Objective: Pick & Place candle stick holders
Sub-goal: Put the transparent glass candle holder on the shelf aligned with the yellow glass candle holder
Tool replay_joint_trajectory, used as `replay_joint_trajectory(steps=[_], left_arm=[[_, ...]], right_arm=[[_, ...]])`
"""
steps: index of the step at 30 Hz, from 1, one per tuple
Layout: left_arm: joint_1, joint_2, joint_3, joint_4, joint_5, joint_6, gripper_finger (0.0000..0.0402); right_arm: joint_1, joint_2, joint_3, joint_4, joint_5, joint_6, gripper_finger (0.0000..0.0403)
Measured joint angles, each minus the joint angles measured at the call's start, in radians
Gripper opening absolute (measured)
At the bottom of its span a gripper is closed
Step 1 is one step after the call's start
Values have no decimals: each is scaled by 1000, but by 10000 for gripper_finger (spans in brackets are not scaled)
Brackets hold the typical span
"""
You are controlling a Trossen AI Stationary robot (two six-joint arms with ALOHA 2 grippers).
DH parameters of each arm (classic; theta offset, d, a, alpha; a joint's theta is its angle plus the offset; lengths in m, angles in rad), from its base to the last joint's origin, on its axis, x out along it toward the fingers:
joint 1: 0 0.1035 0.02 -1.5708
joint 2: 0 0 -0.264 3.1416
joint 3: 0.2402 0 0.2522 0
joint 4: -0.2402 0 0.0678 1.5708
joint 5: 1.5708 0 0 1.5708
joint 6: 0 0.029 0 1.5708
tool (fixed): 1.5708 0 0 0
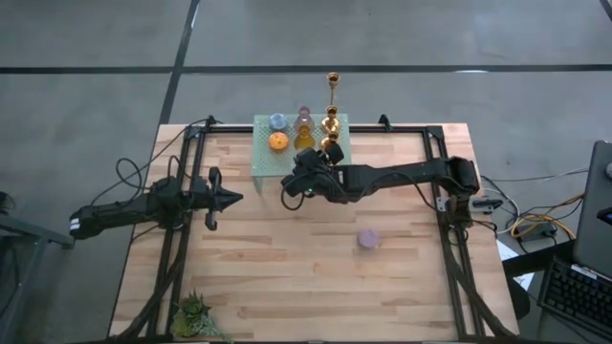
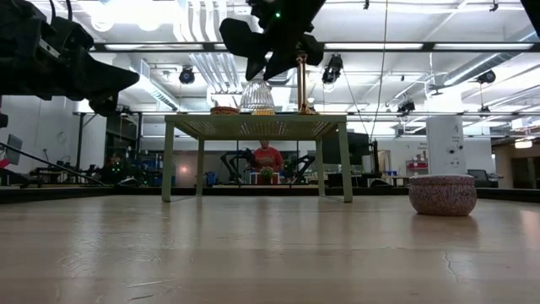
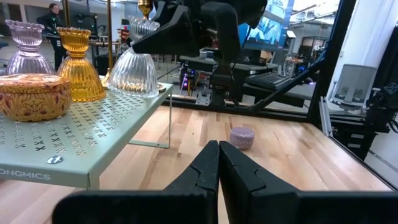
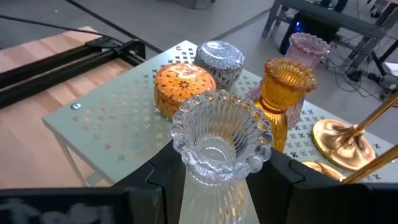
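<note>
Holding the clear holder (image 4: 219,138) clamped in your right gripper (image 4: 214,171) at the stand's (image 4: 118,106) front edge, you're finishing the place; release it next, while your left gripper (image 3: 217,163), fingers together, waits by the table's (image 1: 287,277) left edge.

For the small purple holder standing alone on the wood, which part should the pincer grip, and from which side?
Grip the purple holder across its round side wall, coming straight down from above. It is squat, upright and stands alone on the table, so both fingers have room around it; this is a judgement.
</note>
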Motion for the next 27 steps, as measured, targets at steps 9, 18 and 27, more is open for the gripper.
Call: replay_joint_trajectory(steps=[9, 18, 27], left_arm=[[0, 0, 0, 0, 0, 0, 14], [0, 0, 0, 0, 0, 0, 14], [0, 0, 0, 0, 0, 0, 14]], right_arm=[[-7, 30, 1, -1, -7, -13, 137], [-7, 30, 1, -6, -9, -12, 151], [-11, 30, 0, -7, -12, -17, 174]])
